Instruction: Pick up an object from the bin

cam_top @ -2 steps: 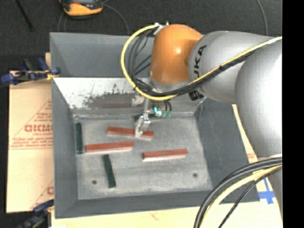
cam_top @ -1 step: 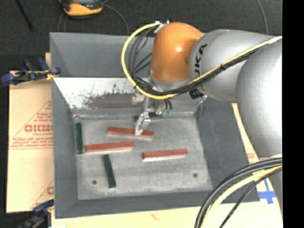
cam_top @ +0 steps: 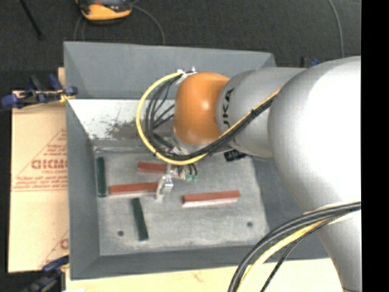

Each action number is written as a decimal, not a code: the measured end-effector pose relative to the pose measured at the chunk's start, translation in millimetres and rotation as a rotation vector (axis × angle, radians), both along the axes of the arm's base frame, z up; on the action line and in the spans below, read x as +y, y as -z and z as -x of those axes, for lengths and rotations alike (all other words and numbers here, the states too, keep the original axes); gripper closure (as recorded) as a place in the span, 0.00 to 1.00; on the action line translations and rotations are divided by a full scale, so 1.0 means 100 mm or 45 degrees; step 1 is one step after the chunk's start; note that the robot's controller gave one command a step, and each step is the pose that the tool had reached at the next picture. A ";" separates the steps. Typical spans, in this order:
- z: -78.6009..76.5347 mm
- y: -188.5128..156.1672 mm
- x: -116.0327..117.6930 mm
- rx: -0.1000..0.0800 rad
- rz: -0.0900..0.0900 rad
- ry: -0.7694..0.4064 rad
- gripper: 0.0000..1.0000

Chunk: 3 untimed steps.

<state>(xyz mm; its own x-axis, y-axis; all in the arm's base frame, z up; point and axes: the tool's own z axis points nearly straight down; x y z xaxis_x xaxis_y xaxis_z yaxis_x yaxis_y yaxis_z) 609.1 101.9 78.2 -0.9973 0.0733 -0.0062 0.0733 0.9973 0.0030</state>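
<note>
claw (cam_top: pixel 165 187) at right end of red bar (cam_top: pixel 130 189) lying lengthwise left to right in grey bin (cam_top: pixel 182 231); open or closed, cannot tell.

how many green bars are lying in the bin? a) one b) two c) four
b: one green bar lies lengthwise near the left wall of the bin, and a second green bar lies tilted nearer the front; the other bars are red.
</note>
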 end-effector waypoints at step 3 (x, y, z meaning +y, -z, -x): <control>0.10 0.02 0.39 0.003 0.000 -0.086 0.00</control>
